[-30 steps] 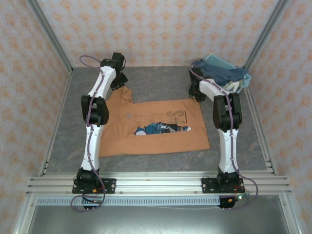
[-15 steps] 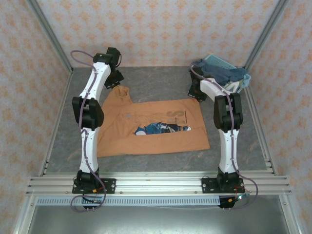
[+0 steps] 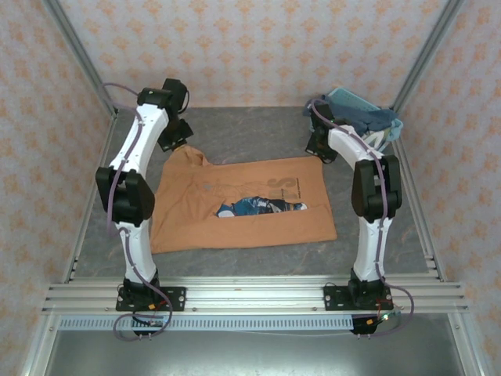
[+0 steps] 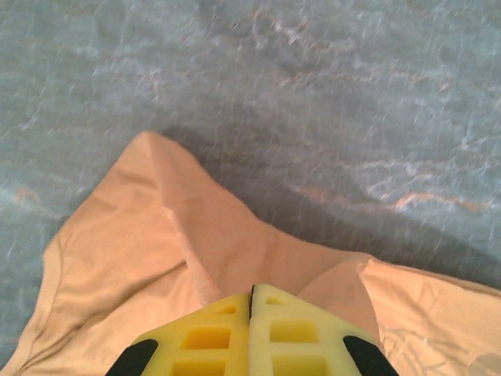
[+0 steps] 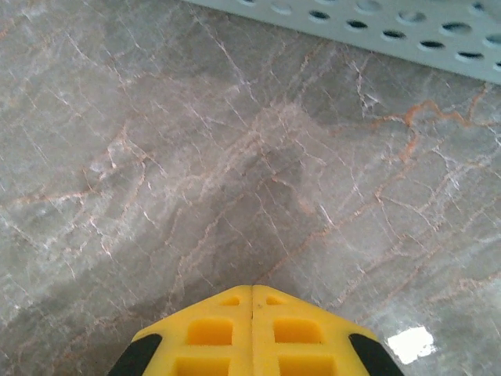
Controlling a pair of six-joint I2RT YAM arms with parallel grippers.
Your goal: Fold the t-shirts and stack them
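The orange-brown t-shirt (image 3: pixel 235 227) lies spread on the table (image 3: pixel 258 129), its far-left corner pinched up by the closed left gripper (image 4: pixel 252 291), while the right gripper (image 5: pixel 252 290), closed, pinches its far-right corner.

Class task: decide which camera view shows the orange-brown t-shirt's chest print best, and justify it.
Top external: the t-shirt lies spread, print face-up. The left wrist view catches plain cloth at the left gripper; the right wrist view, the table.
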